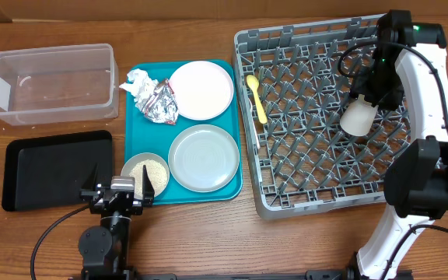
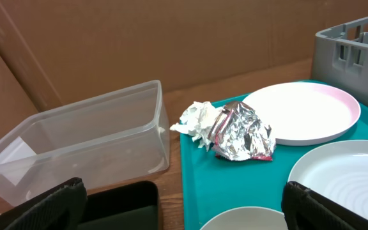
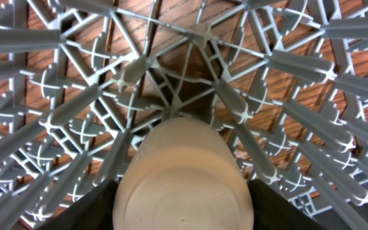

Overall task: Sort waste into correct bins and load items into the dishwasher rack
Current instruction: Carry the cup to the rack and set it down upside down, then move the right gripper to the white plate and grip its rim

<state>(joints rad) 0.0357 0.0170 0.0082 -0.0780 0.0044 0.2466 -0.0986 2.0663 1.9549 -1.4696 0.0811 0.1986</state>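
Small white cup (image 1: 358, 118): gripped in R claw (image 1: 369, 99), tilted over pegs of grey dishwasher rack (image 1: 302, 155), R side. Yellow spoon (image 1: 257, 97) lies at rack's L edge. L claw (image 1: 119, 185): jaws wide, empty, well above bench (image 1: 208, 233) betw. black tray (image 1: 53, 167) and rice bowl (image 1: 124, 169).

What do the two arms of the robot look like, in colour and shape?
The right arm has white curved shells between bulky black joints, one with a small green light, and a thin black cable looped beside it. The left arm is black, with a black lead trailing; its jaws are flat black blades.
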